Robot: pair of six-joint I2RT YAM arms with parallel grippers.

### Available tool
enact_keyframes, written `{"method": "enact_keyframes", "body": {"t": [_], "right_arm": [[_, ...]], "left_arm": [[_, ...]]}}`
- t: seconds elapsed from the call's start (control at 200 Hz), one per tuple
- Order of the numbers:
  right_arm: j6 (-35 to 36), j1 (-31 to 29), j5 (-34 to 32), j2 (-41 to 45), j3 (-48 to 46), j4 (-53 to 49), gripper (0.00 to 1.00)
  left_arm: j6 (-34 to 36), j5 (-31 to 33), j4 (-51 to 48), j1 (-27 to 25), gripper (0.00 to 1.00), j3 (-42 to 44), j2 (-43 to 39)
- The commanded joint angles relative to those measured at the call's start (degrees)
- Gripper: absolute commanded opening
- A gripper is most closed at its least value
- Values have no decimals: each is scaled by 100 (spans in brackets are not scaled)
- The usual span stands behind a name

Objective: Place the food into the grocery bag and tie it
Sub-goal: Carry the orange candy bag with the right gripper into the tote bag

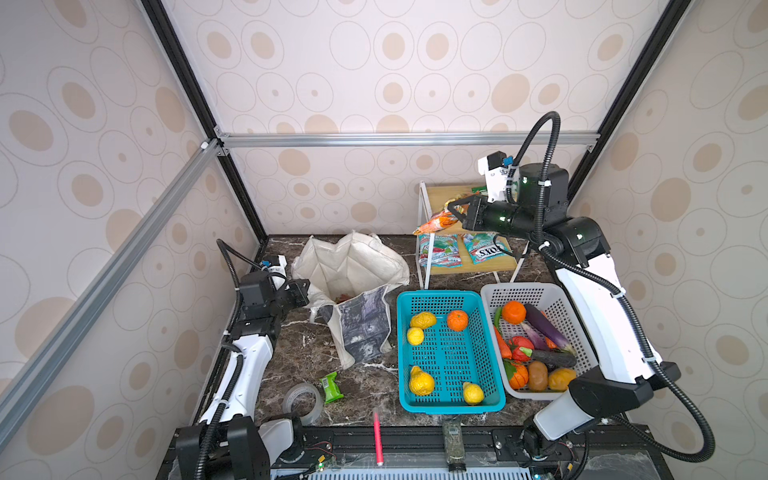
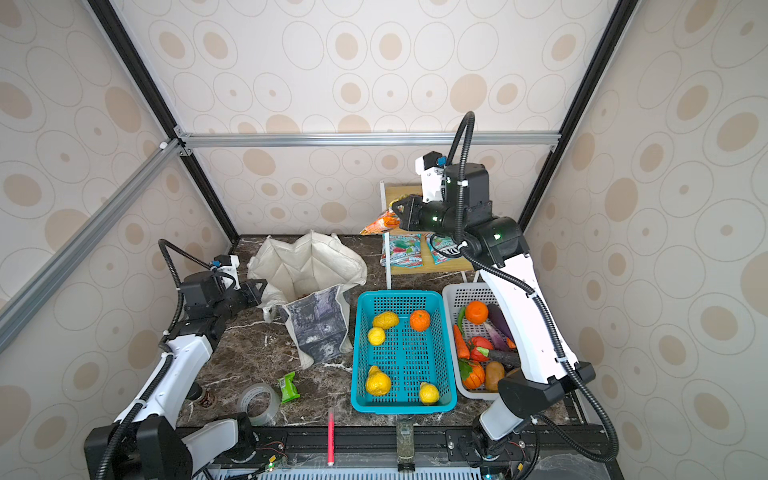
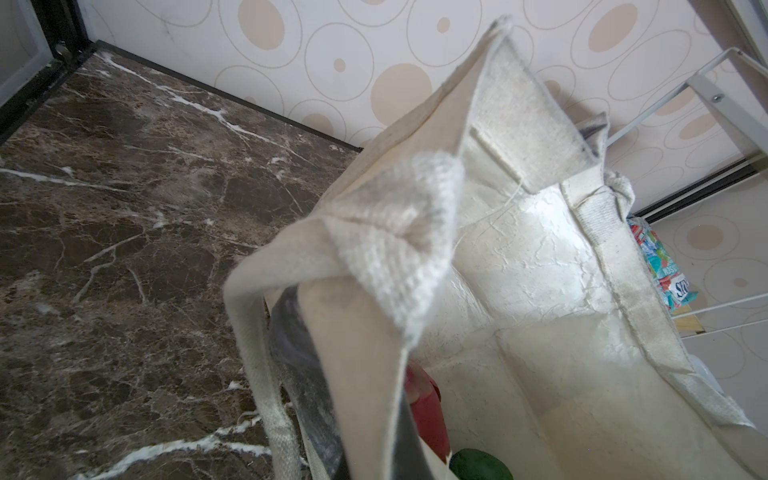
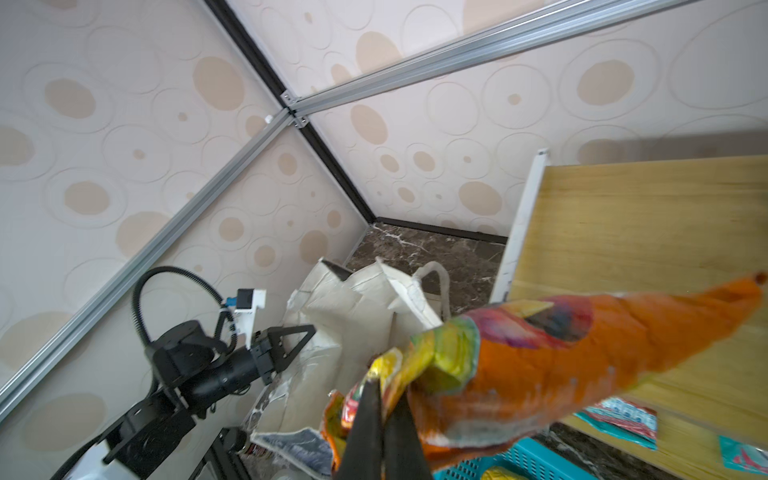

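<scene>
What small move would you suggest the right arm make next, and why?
Probably swing the right gripper across toward the bag. It is shut on the orange packet, which is not yet over the bag, and the left gripper holds the bag's rim, mouth open.

Figure: robot test cell in a laboratory, viewed from above the bench.
Silver and black aluminium struts [image 1: 407,139] frame wall panels [image 1: 374,62] papered with beige ovals; a white-and-black left robot arm [image 1: 245,365] and matching right robot arm [image 1: 598,316] stand on a black rail [image 1: 415,437] edging the brown marble-patterned tabletop [image 1: 299,345].
</scene>
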State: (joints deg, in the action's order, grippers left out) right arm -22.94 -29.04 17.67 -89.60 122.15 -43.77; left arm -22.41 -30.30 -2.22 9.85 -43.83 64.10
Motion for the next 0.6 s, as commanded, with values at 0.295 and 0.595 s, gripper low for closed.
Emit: {"method": "enact_keyframes", "body": {"t": [0.295, 0.595], "right_arm": [[136, -1658, 88, -626, 468, 344, 0], [-199, -1833, 725, -2446, 1654, 377, 0]], "left_arm": [[0, -283, 265, -14, 0, 17, 42], [-64, -459, 356, -10, 0, 49, 42]]}}
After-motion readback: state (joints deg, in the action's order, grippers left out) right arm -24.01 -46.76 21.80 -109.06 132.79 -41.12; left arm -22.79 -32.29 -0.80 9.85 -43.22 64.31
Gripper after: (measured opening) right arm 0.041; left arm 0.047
